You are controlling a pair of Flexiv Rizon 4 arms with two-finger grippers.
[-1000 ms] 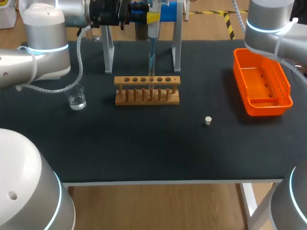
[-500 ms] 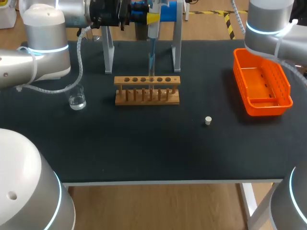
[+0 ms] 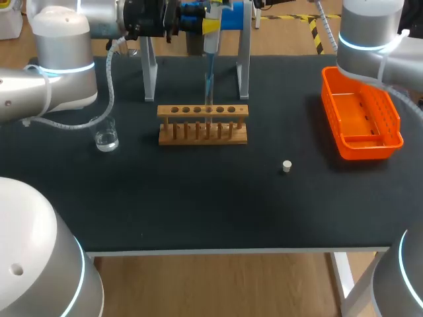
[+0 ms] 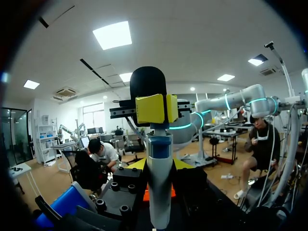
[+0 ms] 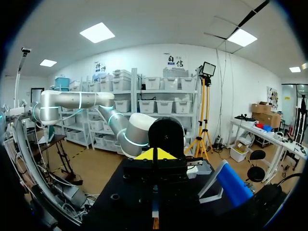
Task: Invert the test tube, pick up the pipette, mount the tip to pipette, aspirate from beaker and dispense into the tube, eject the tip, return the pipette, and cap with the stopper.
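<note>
black table (image 3: 198, 205) w/ beaker (image 3: 106, 140), rack (image 3: 203, 125), stopper (image 3: 287, 166), orange basket (image 3: 360, 115), stand (image 3: 244, 63).

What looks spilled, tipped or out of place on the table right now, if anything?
Nothing stands out. The wooden test tube rack stands square, the small glass beaker is upright with no puddle showing, the white stopper lies alone on the black table, and the left gripper holds the white pipette upright over the rack.

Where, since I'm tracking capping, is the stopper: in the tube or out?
Out. The stopper lies on the bare table, apart from the wooden rack.
</note>
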